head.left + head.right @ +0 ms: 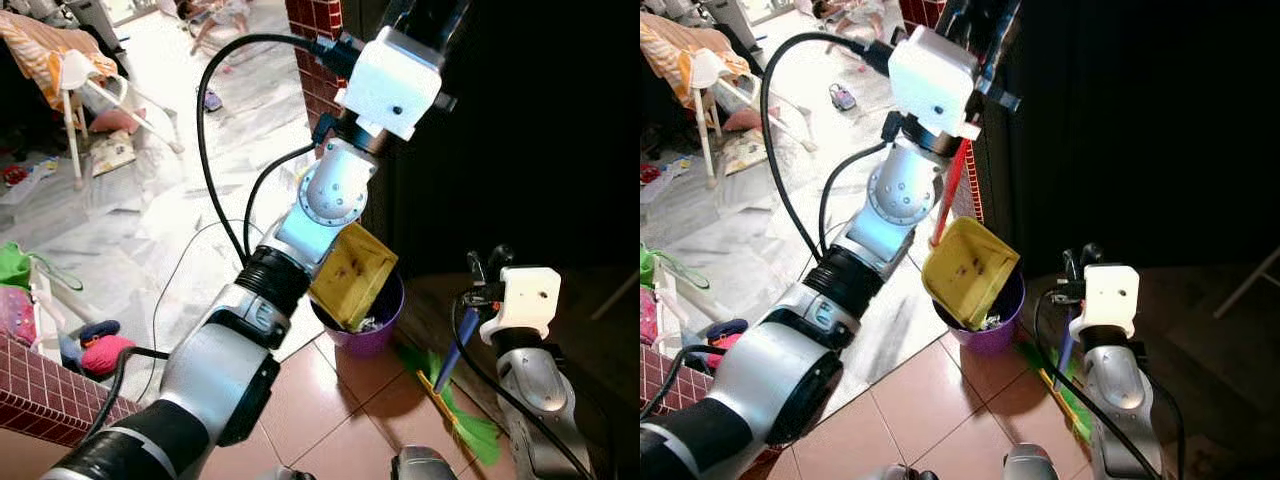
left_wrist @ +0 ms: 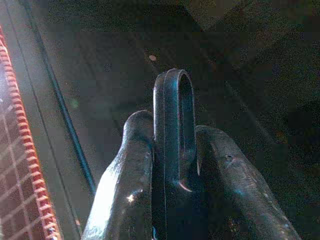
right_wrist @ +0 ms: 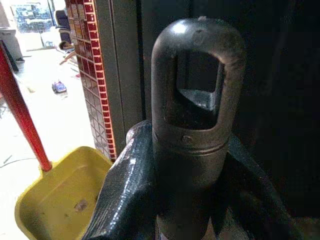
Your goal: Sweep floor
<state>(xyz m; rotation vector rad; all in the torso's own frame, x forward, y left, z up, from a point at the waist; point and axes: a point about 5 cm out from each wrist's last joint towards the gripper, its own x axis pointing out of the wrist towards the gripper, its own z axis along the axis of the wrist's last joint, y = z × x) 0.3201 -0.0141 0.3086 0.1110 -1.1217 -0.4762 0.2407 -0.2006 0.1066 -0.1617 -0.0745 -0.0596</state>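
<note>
Yellow dustpan [image 1: 968, 268] tipped over purple bin [image 1: 992, 330], w/ debris

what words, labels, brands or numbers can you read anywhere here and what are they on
None can be read.
Yellow dustpan held over the purple bin: dark specks, no lettering.
White housings on both wrists: small dark dots, no print.
Broom handle in the right tool and the looped handle in the left tool: no marks seen.
Clutter on the far floor: too small and blurred to tell.
</note>
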